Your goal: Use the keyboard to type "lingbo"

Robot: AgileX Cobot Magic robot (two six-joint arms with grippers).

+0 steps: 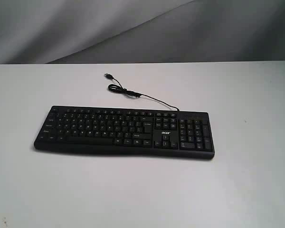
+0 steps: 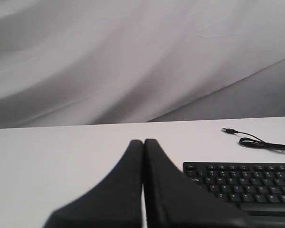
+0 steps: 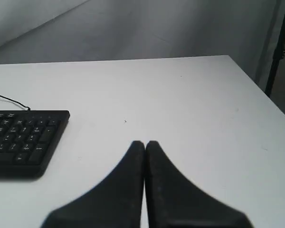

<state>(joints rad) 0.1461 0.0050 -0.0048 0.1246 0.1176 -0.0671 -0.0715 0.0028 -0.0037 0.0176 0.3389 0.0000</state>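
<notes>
Black left gripper (image 2: 143, 142) and right gripper (image 3: 144, 143): jaws pressed together, empty. Long flat black plastic keyboard (image 1: 123, 130) likely light, rigid, may slide; no grasp needed, only gentle straight-down taps.

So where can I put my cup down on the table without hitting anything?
The wide strip of table between the keyboard and the near edge is bare, and so are both ends beside it. Behind the keyboard the cable loops across the middle; only the back corners are free.
</notes>
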